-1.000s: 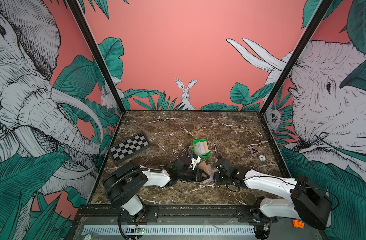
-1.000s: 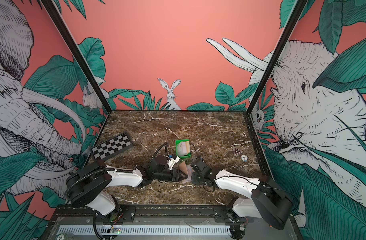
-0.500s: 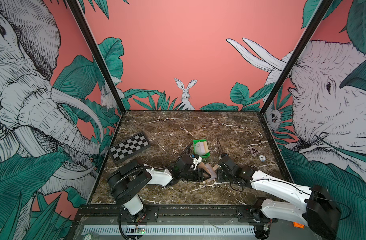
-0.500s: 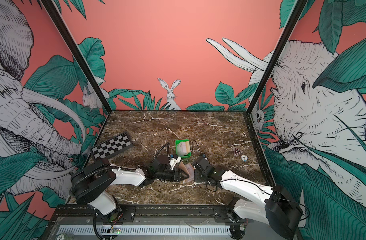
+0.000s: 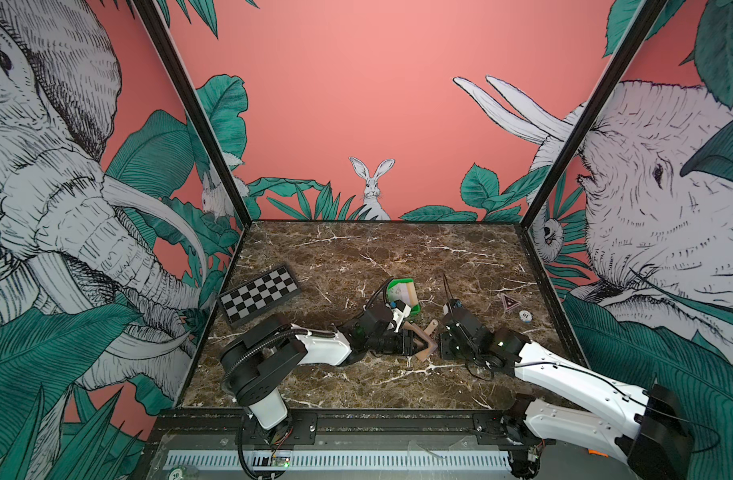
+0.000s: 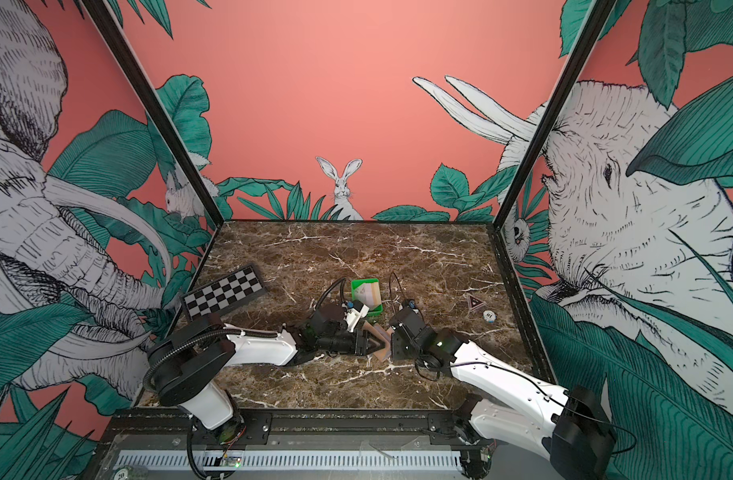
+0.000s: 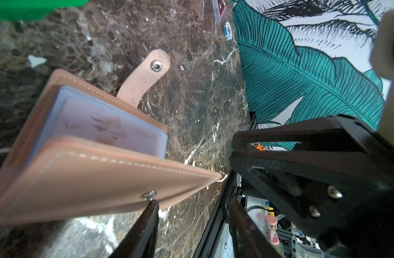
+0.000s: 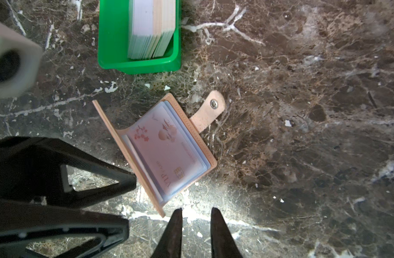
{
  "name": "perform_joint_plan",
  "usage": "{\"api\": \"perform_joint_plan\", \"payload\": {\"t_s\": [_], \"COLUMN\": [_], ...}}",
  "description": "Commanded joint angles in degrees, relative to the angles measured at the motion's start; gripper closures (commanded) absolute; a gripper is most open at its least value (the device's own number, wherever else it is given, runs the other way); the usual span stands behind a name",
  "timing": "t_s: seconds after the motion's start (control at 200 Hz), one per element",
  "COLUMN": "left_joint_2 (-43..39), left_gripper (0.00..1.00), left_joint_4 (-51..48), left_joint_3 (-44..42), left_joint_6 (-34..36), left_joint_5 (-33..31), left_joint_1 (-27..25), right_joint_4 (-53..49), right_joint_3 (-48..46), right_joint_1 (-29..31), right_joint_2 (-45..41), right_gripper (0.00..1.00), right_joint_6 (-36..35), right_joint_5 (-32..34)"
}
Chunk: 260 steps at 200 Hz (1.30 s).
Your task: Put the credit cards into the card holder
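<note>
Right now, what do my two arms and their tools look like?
The left arm and right arm have white shells, black joints and black cables looping alongside. The left tool and right tool are black, with tapered, open-framed triangular fingers.

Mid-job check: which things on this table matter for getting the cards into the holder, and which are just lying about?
For the job:
card holder, open, one card showing in a sleeve
credit cards, stacked on edge
green tray holding that stack

Lying about:
checkerboard
poker chip
triangular marker
</note>
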Motion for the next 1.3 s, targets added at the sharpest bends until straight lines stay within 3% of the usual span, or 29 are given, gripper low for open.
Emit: {"api": "perform_joint_plan", "payload": {"t_s": [0.0,0.315,0.765,1.295], "left_joint_2": [0.7,2.9,3.4,3.8], "left_gripper": [0.47,0.56,0.67,0.7], "left_joint_4": [-3.0,-3.0,-9.4,-14.9], "left_joint_3": [2.4,1.9,2.3,4.5], "left_joint_6": [2.6,0.0,-0.1,2.3], "left_joint_5": [-2.3,-8.0,-11.3,-13.0], "left_joint_1": [-0.1,0.4,1.1,1.3], "right_joint_4": [-1.1,3.3,14.3,20.8], "right_joint_3": [1.0,1.9,-0.8,-7.3], "right_joint_1": [0.1,-2.8,-13.0,-14.1], "right_joint_2": [-0.3,2.6,13.6,17.2], "right_gripper": [0.77,0.77,0.71,0.71], "right_joint_6": [-1.3,-5.5,-10.2,-7.8], "right_joint_5": [1.3,-6.0,-19.7,-24.2]}}
